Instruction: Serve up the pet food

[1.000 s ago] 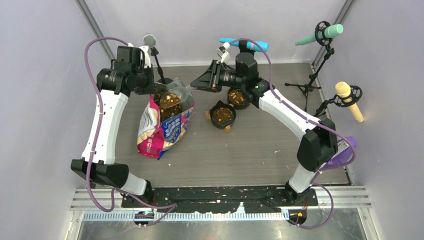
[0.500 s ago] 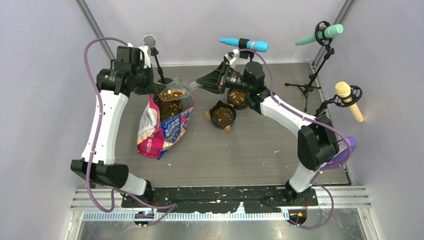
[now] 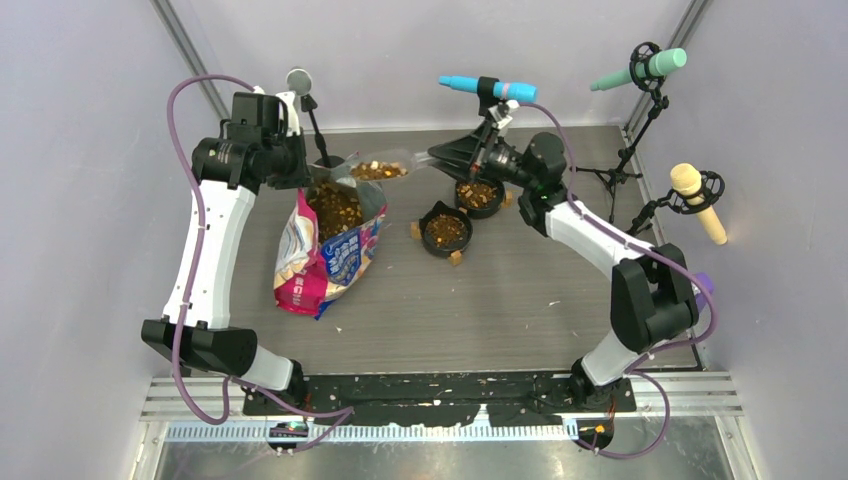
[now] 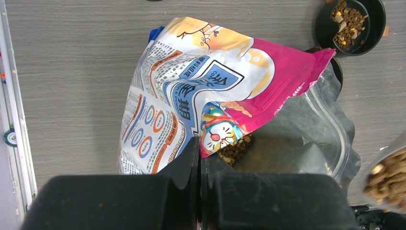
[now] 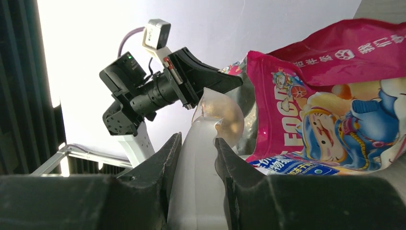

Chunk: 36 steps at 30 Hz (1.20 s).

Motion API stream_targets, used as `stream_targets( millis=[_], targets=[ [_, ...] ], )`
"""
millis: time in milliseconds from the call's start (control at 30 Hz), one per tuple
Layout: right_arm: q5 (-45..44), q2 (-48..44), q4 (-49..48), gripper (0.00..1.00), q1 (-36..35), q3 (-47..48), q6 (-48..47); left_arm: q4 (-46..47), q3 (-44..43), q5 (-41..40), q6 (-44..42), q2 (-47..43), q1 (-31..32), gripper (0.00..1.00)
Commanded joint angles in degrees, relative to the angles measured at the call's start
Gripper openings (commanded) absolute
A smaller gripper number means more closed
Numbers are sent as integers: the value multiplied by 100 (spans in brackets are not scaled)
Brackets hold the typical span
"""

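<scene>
The left gripper (image 4: pixel 200 153) is fully closed, its two fingers pinching the pink upper rim of the bag (image 3: pixel 325 262) on the left side of the bag's mouth and holding that rim up. The bag stands on the table (image 3: pixel 500 300) with its mouth open and facing up. The pet food (image 3: pixel 335 205) shows as a heap of brown pellets inside the mouth. At the right far corner of the bag's mouth, a clear plastic scoop (image 3: pixel 398 166) sits roughly level and carries a second load of the same pellets. Whether the scoop touches the bag's rim cannot be told. To the right of the bag and apart from it stands a round black bowl (image 3: pixel 445 230) that already holds pellets. A second black bowl (image 3: pixel 478 195), also filled, stands just beside it, farther from the bag. The right gripper (image 5: pixel 197 153) reaches toward the bag from the right. Its jaws are partly apart and clamped on the scoop's translucent handle, which fills the gap between the fingers.
</scene>
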<state>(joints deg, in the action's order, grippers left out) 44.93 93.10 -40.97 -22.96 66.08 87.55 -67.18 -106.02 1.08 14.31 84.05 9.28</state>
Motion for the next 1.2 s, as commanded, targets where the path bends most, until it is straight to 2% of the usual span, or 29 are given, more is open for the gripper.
stream_targets(
  millis=[0,533,700,867,1167],
  targets=[
    [76,-583,-529,5,336,-216,103,354,-108,67,-33,-401,-49,0],
    [-9,-1324,1055,5,1802,-1124,-1421,372,-142,57,-51,-321,-119,0],
    [-213,-1389,2246,5,1957,-1213,-2331,327,-260,76,-46,-268,-128,0],
    [-379,-1302,2758,5,2003,-1318,-3078,354,-216,103,-50,-282,-128,0],
    [-1204,-1114,3943,5,2027,-1215,-4195,372,-203,82,-43,-311,-137,0]
  ],
)
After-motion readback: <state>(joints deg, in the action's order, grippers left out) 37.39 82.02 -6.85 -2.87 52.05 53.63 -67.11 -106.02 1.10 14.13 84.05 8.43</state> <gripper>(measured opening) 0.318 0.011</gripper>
